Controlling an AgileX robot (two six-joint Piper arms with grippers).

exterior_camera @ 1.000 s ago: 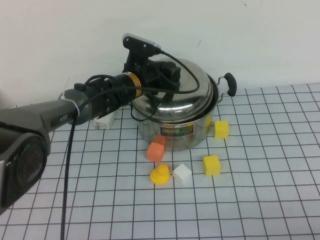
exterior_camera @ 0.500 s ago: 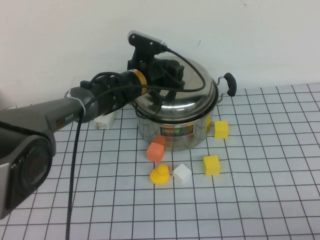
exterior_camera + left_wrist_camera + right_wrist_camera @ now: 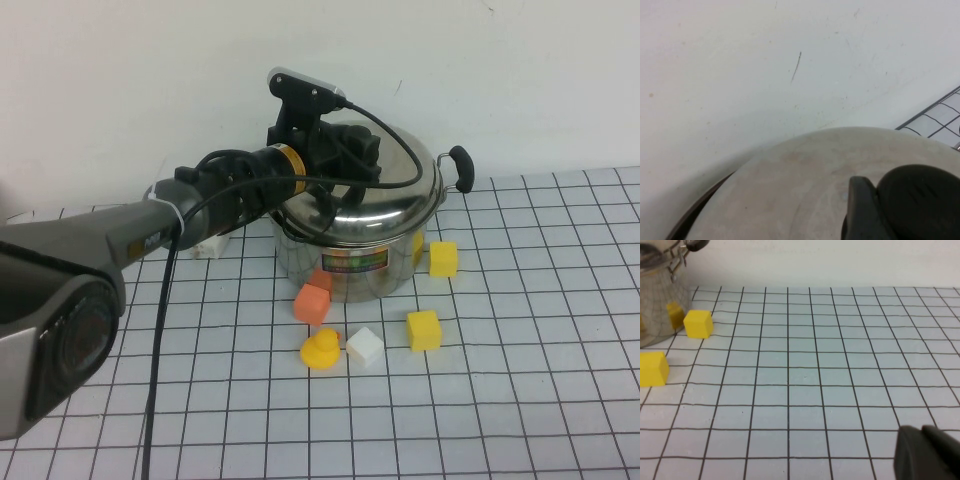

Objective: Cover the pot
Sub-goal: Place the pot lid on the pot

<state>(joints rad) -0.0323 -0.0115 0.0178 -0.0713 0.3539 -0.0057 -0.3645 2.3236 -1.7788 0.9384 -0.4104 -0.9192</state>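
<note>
On the gridded table (image 3: 520,400), left gripper (image 3: 362,158) apparently holds lid (image 3: 400,190) over pot (image 3: 350,262).

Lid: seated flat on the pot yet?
Not yet: lid sits tilted on pot, left gripper at its knob; right gripper away.

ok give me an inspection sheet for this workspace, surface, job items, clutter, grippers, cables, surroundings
surface: white table with a black grid, flat.
job's things: pot stands upright at the back; the domed lid is on top of it, whether fully seated cannot be told.
clutter: orange block, yellow duck-like piece, white block and two yellow blocks in front of the pot; a white piece behind the arm.
grippers: left gripper at the lid's top, around its black knob; right gripper low over the table to the pot's right.
cables: black cable runs along the left arm.
surroundings: plain white wall.
</note>
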